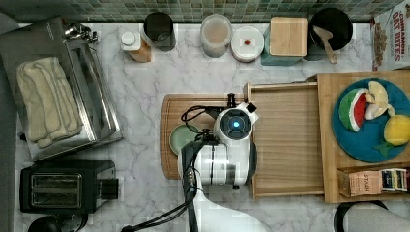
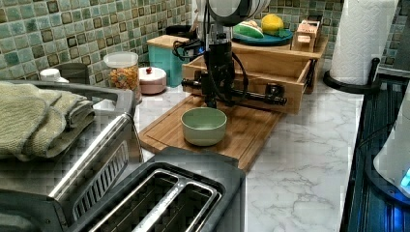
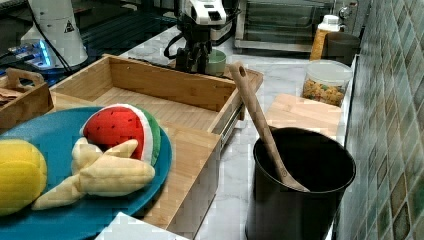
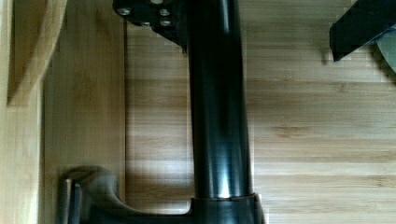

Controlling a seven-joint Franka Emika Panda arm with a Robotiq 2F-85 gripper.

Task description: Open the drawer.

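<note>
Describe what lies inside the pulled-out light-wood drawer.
The wide light-wood drawer with the long black bar handle shows a plain wooden bottom with nothing lying on it. In the top view the robot arm covers its handle end; in the right view the near wall hides a strip of the floor.

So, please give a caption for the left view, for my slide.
Arm at the black handle of the pulled-out drawer, behind a green bowl on a cutting board.

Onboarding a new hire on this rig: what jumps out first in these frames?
The white arm's end effector comes down on the long black bar handle of the drawer, which stands pulled far out over the cutting board, its bare wooden bottom showing. A green bowl sits on that board just in front of the handle. On the top view's right, a blue plate holds toy fruit.
</note>
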